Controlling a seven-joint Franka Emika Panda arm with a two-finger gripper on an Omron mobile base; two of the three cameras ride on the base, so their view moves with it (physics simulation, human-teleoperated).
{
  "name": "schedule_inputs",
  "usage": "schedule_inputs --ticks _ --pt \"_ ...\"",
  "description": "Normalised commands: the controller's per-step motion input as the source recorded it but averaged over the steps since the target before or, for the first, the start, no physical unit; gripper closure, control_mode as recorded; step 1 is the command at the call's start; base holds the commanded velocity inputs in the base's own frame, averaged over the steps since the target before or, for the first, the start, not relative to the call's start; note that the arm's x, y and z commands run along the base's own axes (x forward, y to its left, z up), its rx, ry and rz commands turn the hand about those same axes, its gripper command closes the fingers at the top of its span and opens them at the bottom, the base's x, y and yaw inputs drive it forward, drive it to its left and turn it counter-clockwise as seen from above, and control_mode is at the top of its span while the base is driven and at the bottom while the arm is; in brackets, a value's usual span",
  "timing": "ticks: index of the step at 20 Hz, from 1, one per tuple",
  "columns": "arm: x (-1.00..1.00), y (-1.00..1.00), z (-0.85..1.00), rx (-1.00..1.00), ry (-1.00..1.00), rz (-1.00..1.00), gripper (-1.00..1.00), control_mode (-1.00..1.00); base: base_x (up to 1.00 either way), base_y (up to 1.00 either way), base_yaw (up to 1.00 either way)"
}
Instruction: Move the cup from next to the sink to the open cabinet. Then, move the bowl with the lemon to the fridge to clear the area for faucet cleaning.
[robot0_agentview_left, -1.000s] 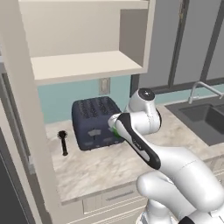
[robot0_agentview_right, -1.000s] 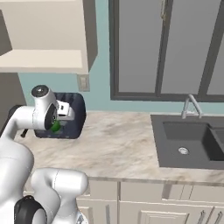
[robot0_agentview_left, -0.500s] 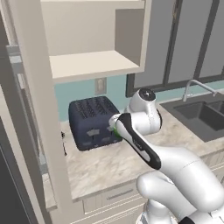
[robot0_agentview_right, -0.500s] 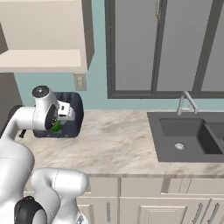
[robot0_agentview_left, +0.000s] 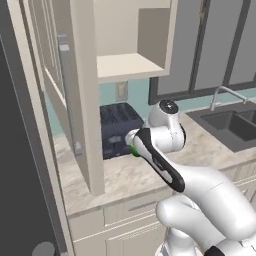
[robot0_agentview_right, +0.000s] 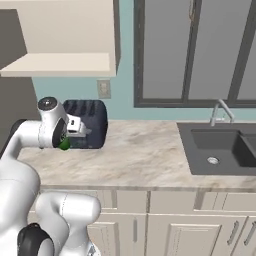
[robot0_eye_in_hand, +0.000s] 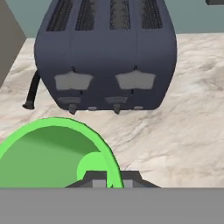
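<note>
Hand view, tool (robot0_eye_in_hand: 109, 177) gripping cup (robot0_eye_in_hand: 52, 153)

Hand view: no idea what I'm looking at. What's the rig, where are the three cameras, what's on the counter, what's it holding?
It's a rendered kitchen with a white robot arm on a driving base. Two cameras ride on the base, behind the arm to its left and right; the third sits on the hand and looks along the gripper. The green rim low in the hand view is the cup, and the gripper is shut on it. Beyond it, a dark blue toaster stands on the marble counter. The open cabinet hangs above, and the sink and faucet are to the right.
</note>
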Motion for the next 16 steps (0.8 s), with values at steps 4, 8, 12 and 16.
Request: schedule_inputs --ticks 4,8,12,16 --pt "0.00 0.00 0.00 0.00 0.00 0.00 1.00 1.00 0.03 0.42 0.01" --pt "0.00 0.00 0.00 0.00 0.00 0.00 1.00 1.00 0.75 0.22 0.00" --pt "0.00 0.00 0.00 0.00 0.00 0.00 1.00 1.00 0.93 0.10 0.00" --pt "0.02 0.00 0.35 0.04 0.00 -0.08 1.00 -1.00 0.33 0.00 -0.05"
